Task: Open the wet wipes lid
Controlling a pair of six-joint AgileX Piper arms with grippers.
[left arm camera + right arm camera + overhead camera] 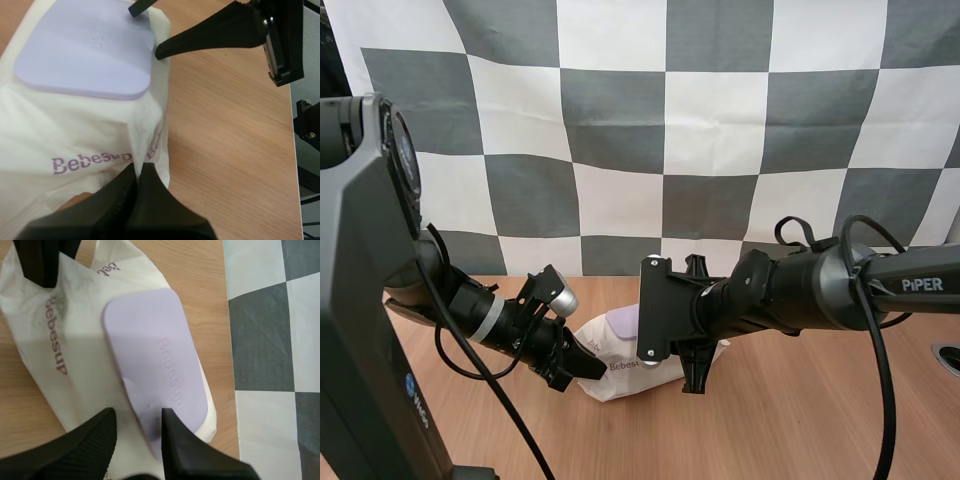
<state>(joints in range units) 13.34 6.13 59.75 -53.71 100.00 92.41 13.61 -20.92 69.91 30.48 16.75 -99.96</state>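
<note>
A white wet wipes pack with a shut lilac lid lies on the wooden table between my two arms. My left gripper is at the pack's near end. In the left wrist view its fingers lie together, pinching the wrapper's end seam below the lid. My right gripper reaches down at the pack's other end. Its fingers stand apart, straddling the lid's rounded end, one over the lid, one over the wrapper.
Bare wooden tabletop stretches to the right of the pack. The table's edge runs close beyond the right gripper in the left wrist view. A round hole sits in the table at the far right.
</note>
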